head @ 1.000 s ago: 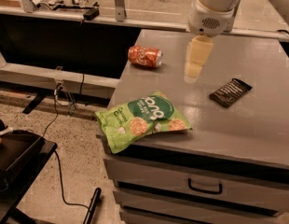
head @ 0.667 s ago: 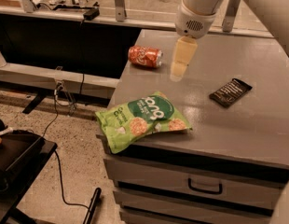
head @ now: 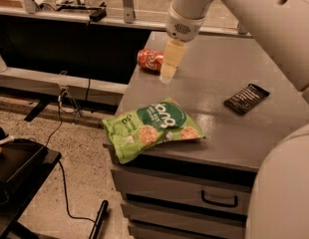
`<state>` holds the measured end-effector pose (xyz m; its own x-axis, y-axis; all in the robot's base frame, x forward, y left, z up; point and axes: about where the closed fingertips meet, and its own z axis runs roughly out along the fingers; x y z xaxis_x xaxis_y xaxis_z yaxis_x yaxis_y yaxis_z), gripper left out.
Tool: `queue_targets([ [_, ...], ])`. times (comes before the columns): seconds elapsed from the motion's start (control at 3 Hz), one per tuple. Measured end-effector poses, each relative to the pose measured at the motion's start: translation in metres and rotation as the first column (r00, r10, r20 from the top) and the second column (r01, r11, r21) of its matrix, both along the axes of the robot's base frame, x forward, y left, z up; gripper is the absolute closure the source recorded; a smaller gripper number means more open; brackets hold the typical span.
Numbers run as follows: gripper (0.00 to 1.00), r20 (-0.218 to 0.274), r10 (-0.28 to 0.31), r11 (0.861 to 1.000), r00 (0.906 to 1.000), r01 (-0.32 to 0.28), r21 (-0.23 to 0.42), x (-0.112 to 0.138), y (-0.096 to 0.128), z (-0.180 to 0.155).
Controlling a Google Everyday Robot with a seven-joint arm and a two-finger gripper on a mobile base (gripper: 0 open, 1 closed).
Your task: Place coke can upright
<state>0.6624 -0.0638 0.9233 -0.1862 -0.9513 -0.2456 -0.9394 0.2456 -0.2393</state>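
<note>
Since the earlier frame, our end effector [head: 167, 73] has come across the counter [head: 219, 133] and now hangs just beside the coke can [head: 149, 59].
We see the can lying on its side near the far edge; whether the end effector is wide or narrow, we cannot tell. The green snack bag [head: 152, 128] and the dark bar [head: 246, 98] keep their places.

I've got one view only, looking down at a slant from above the drawer side of the grey cabinet [head: 219, 133], across its top towards the floor [head: 79, 148] at the top of the frame. It sits close: the arm [head: 254, 19] crowds the upper right and the lower right corner, and the gripper [head: 167, 73] hangs at upper centre, just right of the coke can [head: 149, 59].
</note>
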Motion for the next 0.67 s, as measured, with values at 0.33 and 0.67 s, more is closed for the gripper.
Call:
queue_targets([
  [0.33,0.0,0.022,-0.001,1.0,0.9997,0.001,0.011,0.018,0.013,-0.009],
  [0.67,0.0,0.05,0.013,1.0,0.9987,-0.013,0.014,0.035,0.027,-0.018],
])
